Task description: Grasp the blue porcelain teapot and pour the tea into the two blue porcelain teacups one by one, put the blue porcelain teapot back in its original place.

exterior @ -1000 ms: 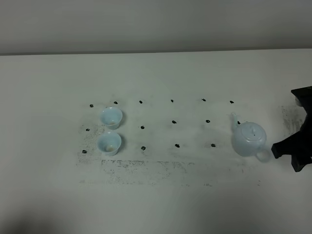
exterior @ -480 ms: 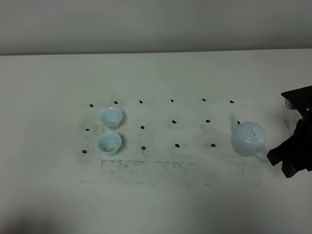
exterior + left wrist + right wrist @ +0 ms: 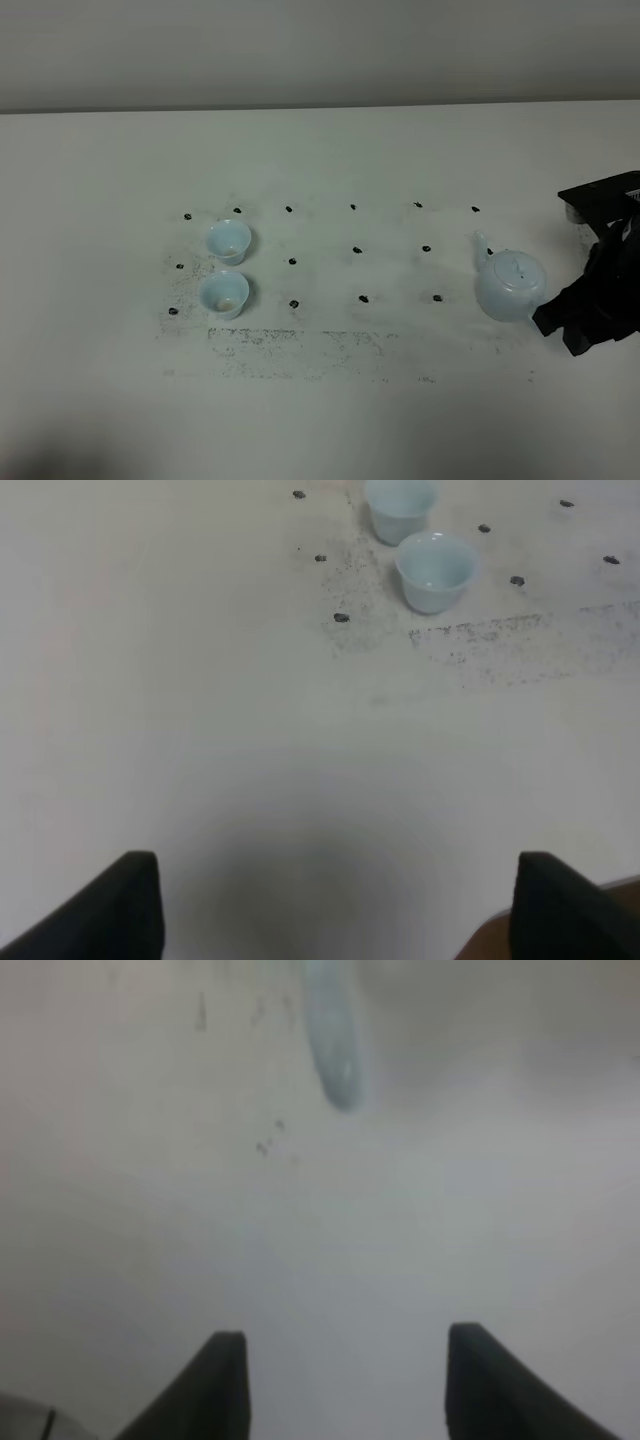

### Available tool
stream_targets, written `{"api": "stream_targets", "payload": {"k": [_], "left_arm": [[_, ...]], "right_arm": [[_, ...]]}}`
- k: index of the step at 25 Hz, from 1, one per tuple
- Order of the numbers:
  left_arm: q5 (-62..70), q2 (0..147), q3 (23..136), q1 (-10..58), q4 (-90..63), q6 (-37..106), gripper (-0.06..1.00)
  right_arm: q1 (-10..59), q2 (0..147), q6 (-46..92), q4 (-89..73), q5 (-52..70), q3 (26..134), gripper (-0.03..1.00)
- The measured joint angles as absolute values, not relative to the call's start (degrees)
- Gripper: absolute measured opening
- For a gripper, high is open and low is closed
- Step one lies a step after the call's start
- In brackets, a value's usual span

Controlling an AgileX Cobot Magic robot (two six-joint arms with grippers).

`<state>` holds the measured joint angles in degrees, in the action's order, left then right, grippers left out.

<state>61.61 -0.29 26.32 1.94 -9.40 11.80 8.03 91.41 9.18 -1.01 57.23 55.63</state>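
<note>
Step in hand, prob.: approach for the grasp. R gripper (image 3: pixel 556 322) is just beside the blue porcelain teapot (image 3: pixel 510 287) on its handle side, near the right edge of the table (image 3: pixel 320 150). Jaws are wide apart, nothing held. In the R wrist view the handle (image 3: pixel 337 1055) is a blurry blue strip ahead of the fingers, not yet between them. Can't tell if a fingertip already touches the pot.

L gripper (image 3: pixel 335 890) is out of the high view. Jaws spread, empty, over bare table short of the cups.

Far teacup (image 3: pixel 229 240) and near teacup (image 3: pixel 224 294) sit one behind the other toward the left of the table, well apart from the pot. Can't tell if their rims touch.

To do it well:
- Line the handle up w/ the mid-gap, go in level, and shut only once the loop is deep between the pads.
- Glaze looks slick and the handle thin, so grip firmly, close to the body.
- Lift straight up before the long carry left.
- Lid w/ knob may slide on the tilt, so pour slowly.
- Note the dot marks (image 3: pixel 437 298) round the pot for the put-back.
</note>
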Motion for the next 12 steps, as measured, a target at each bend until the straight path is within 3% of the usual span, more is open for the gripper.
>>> {"api": "stream_targets", "payload": {"k": [12], "left_arm": [[61.6,-0.3,26.3,1.9,-9.4,11.8,0.68]], "right_arm": [[8.0,91.9,17.9,1.3,51.2,55.6,0.43]]}}
